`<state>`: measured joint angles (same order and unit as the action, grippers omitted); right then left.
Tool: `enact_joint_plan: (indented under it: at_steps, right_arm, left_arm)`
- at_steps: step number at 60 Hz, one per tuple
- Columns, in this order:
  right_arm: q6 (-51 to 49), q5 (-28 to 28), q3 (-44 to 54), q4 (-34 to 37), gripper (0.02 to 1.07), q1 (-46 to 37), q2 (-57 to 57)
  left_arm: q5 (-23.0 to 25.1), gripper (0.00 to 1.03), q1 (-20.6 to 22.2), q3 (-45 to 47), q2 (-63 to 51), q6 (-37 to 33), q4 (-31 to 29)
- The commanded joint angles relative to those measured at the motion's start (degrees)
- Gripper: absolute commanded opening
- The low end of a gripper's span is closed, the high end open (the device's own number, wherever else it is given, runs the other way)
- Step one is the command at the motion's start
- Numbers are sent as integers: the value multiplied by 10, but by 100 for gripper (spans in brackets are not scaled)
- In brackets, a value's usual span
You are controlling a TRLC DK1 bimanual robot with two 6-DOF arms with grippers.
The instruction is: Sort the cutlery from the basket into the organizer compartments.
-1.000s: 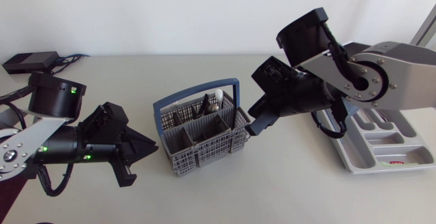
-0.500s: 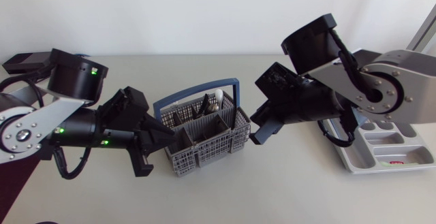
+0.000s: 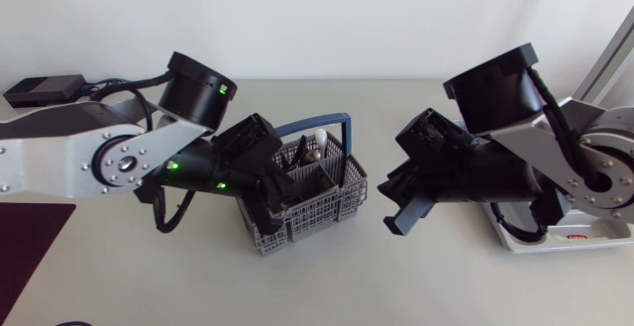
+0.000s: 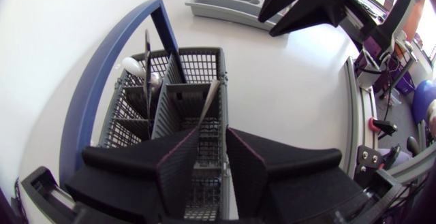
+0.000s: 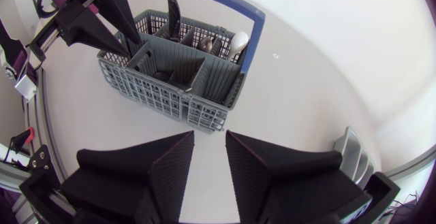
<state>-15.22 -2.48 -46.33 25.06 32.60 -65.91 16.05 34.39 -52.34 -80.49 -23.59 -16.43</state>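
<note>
My left gripper (image 4: 213, 148), fingers narrowly parted over the grey mesh cutlery basket with a blue handle (image 3: 325, 205) at centre frame, grips nothing; my right gripper (image 5: 210, 146), equally parted, is empty.

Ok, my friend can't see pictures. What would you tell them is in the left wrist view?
The left gripper, fingers open, hangs right over the near end of a grey cutlery basket with a blue handle. A slim utensil leans just ahead of the fingers; the grey organizer lies farther off.
</note>
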Motion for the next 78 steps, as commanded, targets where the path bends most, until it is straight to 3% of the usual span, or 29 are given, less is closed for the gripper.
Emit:
enact_joint_plan:
  at_steps: [1,21,41,58,78]
  right_arm:
    - [-2,-7,21,-7,40,-5,17]
    - [-3,-25,48,-6,40,-19,75]
    - [-17,-64,91,-14,40,-61,123]
    - [-33,-100,111,-12,40,-96,159]
    - [-44,-125,131,-14,46,-125,178]
  left_arm:
    - [-8,31,12,-29,-27,26,4]
    - [-88,31,68,-72,-56,69,-3]
    - [-190,31,136,-152,-106,94,-68]
    - [-248,31,153,-275,-202,151,-172]
    - [-284,31,160,-341,-268,178,-217]
